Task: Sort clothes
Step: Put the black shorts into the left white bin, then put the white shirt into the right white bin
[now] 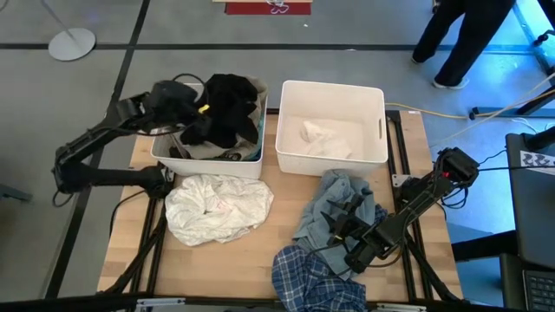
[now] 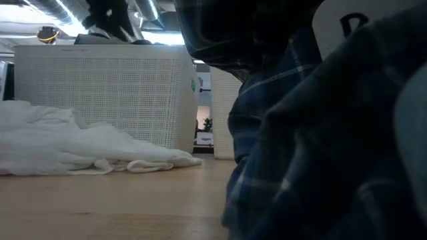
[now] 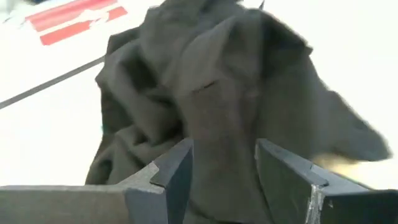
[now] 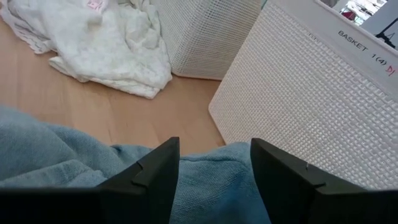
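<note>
Plaid shirt [image 2: 320, 133] unsorted; denim [image 1: 338, 204] under your spread right gripper [image 4: 214, 171]; white garment [image 1: 218, 206] waits. Left gripper [image 3: 224, 165] has released black garment [image 3: 211, 87] over bin [image 1: 208, 160].

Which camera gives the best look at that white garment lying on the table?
The high view: the white garment shows whole, crumpled on the table in front of the left bin. The low view shows it side-on, partly cut off; the right wrist view catches one part; the left wrist view shows none.
</note>
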Available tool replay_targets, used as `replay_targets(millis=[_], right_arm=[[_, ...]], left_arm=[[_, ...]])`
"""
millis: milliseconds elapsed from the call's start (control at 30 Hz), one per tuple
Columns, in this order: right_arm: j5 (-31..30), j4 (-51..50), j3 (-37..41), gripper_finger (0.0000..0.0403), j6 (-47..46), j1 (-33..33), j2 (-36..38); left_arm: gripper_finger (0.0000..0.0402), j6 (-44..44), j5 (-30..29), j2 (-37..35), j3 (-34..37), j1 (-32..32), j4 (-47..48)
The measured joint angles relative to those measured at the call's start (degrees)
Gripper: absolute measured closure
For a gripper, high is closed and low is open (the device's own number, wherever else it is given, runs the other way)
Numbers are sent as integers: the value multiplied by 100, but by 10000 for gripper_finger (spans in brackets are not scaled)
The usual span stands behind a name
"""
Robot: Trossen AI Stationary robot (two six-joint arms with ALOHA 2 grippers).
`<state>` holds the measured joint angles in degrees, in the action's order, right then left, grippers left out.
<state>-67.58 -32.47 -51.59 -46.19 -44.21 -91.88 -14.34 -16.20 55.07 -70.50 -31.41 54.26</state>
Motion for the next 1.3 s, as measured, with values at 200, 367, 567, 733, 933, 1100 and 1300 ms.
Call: replay_targets(millis=[200, 367, 567, 733, 933, 1100, 1300], right_arm=[[-16, -7, 0, 203, 20, -1, 0], [-16, -15, 0, 203, 42, -1, 0], [37, -11, 0, 203, 42, -1, 0], [69, 33, -2, 203, 42, 1, 0], [117, 65, -2, 203, 48, 0, 0], [143, 59, -24, 203, 48, -1, 0], [278, 56, -264, 203, 365, -1, -2]], left_arm=[[238, -419, 214, -27, -409, 798, 472], [237, -1341, 243, -22, -409, 1883, 1106], [237, -2536, 32, -18, -278, 3355, 1481], [237, -3477, -236, 29, -104, 4585, 1530], [237, -4518, -632, 357, 75, 5897, 1556], [237, -5331, -671, 905, 270, 6691, 1580], [237, -5896, -632, 1758, 324, 7273, 1673]])
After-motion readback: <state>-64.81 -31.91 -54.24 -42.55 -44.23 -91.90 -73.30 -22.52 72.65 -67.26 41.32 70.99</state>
